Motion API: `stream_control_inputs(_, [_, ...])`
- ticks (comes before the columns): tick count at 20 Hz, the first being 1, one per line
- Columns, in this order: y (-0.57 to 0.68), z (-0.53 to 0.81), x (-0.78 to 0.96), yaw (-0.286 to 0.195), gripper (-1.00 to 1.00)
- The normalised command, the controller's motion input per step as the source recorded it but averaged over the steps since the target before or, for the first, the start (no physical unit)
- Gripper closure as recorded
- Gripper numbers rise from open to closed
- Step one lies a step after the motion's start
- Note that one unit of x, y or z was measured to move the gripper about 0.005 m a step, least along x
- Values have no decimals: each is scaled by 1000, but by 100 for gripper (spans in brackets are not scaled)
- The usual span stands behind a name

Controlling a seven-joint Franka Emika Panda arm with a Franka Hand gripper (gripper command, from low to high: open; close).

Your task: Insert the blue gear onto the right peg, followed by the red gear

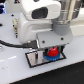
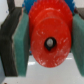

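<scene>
The arm reaches down over the white bench (image 1: 15,70), and its hand (image 1: 51,51) hangs straight above the grey plate (image 1: 34,59) with the black rim. The hand is closed on the red gear (image 1: 51,52): in the wrist view the two teal fingers (image 2: 20,40) press against the toothed rim of the red gear (image 2: 48,42) from opposite sides, so it sits squarely between them, flat face toward the camera, its raised hub and centre hole plain to see. Something pale shows through that hole, though I cannot tell from here whether it is the tip of the peg.

Directly beneath the hand, the blue gear (image 1: 52,57) lies low on the plate, its teeth peeking out below the red one. In the wrist view a strip of the blue gear (image 2: 31,6) shows just past the red rim, beyond the held disc. The red gear sits just over the blue one; whether the two touch I cannot make out, the picture being too coarse.

The right peg itself is hidden behind the hand and the gears. The near part of the plate, out to the side of the hand toward the exterior view's left, lies grey, with an upright peg on it.
</scene>
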Motion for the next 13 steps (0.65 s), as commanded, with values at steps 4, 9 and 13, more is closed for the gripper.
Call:
stream_control_inputs(4, [-48,-70,30,0,-100])
stream_control_inputs(9, [-13,353,-1,0,-100])
stream_control_inputs(13, [26,529,5,0,-100])
